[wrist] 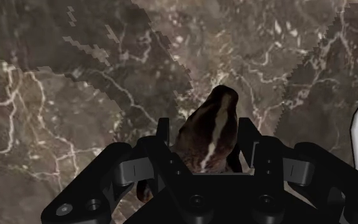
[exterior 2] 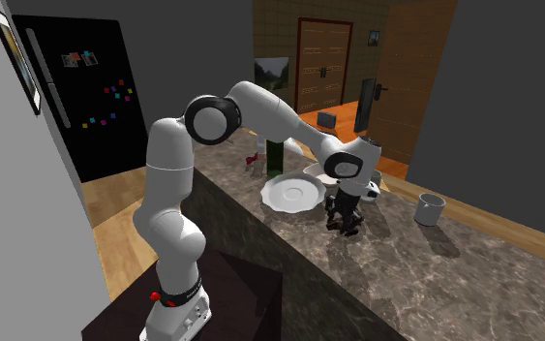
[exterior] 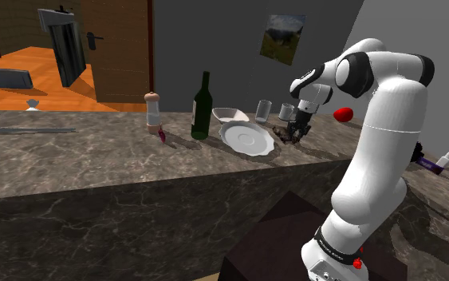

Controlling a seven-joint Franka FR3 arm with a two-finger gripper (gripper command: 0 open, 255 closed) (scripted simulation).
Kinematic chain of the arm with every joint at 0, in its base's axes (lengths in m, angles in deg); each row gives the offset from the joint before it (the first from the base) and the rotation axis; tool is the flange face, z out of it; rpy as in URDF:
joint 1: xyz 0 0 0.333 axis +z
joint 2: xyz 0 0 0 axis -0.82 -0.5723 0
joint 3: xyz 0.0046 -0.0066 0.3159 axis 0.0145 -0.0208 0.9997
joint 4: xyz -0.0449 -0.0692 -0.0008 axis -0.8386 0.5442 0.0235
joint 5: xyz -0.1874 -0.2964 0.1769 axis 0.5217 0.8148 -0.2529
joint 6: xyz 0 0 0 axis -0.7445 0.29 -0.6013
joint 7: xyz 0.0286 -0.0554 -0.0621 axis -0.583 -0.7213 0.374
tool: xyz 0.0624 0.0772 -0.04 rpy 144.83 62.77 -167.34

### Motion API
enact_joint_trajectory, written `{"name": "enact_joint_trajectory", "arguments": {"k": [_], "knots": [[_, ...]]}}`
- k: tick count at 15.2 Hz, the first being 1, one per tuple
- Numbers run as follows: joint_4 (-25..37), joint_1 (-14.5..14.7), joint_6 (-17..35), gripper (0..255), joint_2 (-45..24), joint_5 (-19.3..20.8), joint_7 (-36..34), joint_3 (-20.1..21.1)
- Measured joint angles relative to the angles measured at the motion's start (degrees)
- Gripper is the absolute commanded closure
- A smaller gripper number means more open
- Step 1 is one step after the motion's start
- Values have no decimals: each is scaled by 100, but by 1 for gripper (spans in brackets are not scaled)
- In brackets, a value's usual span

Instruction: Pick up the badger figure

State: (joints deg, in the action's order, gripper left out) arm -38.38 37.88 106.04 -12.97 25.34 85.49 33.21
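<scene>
gripper [wrist: 205, 141]: jaws being clenched on badger [wrist: 214, 114] | badger: being gripped between both fingers at marble counter [exterior: 71, 156], just beside plate [exterior: 246, 138] | contact with counter: cannot be told

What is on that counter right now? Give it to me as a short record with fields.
surface: dark marbled counter
target: badger, brown with a pale stripe
arm: gripper low over the counter, at the badger
held: cannot tell
next to target: white plate, toward the shoulder view's left
near plate: dark bottle, white bowl, glass
</scene>
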Motion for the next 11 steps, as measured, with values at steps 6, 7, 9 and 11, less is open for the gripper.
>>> {"name": "enact_joint_trajectory", "arguments": {"k": [6,7,9,11], "knots": [[150,48,-301,255,197,153,-134,-40],[178,56,-359,255,236,182,-157,-47],[275,57,-507,255,303,235,-189,-66],[353,67,-628,255,359,277,-229,-75]]}}
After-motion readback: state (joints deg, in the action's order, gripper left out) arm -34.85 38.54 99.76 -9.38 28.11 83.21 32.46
